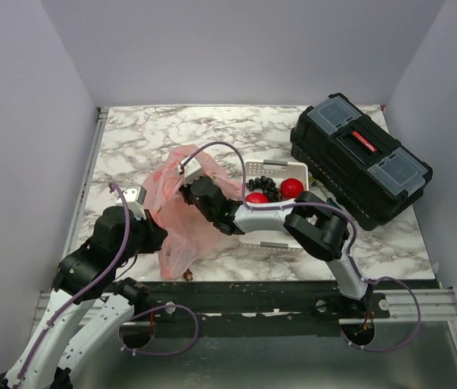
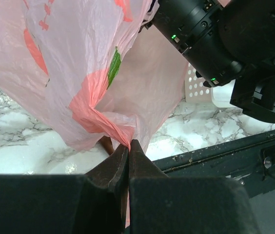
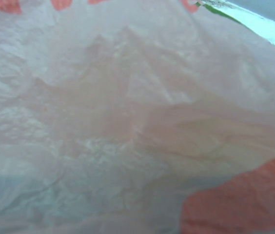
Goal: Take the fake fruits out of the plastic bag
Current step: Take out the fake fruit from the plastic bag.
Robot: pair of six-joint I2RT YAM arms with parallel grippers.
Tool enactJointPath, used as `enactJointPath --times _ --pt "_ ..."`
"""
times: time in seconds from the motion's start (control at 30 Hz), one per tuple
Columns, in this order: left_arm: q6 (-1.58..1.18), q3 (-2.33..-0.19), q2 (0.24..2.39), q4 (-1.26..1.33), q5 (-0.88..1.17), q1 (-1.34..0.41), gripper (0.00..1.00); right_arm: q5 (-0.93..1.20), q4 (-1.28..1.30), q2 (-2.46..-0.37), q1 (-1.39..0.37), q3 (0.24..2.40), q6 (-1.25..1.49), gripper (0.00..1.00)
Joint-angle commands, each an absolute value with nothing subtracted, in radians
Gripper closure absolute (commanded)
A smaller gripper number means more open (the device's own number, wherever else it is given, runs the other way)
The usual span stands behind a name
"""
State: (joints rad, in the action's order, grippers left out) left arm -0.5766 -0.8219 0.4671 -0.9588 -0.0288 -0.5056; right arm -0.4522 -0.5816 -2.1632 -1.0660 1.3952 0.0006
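My left claw (image 2: 128, 147) is clenched on the pink plastic bag (image 2: 74, 63). My right claw (image 1: 194, 191) sits inside it, and I cannot tell whether it grips anything. The red label (image 1: 364, 141) on the toolbox (image 1: 350, 174) is too small to read.

The plastic bag (image 1: 176, 239) is pink with red-and-green prints, the table (image 1: 147, 134) white marble veined grey

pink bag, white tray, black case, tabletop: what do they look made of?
Bag: thin plastic film, translucent, crinkled, slightly glossy.
Tray: likely rigid plastic, white, matte, perforated wall.
Case: likely moulded plastic, black matte, grey lid panels.
Tabletop: marble look, grey veins on white; stone or print, cannot tell.
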Motion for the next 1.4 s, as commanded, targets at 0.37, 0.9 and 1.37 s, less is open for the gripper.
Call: enactJointPath --times 0.37,0.9,1.37 --pt "-0.584 -0.816 0.495 -0.940 -0.045 -0.503 1.00 -0.070 -0.498 -1.872 -1.069 1.129 0.353 0.91" --pt "-0.589 -0.811 0.492 -0.939 -0.052 -0.503 1.00 0.059 -0.436 -1.712 -1.071 1.021 0.401 0.92" --pt "-0.589 -0.812 0.481 -0.941 -0.047 -0.503 1.00 0.008 -0.258 -1.566 -1.070 1.114 0.373 0.92"
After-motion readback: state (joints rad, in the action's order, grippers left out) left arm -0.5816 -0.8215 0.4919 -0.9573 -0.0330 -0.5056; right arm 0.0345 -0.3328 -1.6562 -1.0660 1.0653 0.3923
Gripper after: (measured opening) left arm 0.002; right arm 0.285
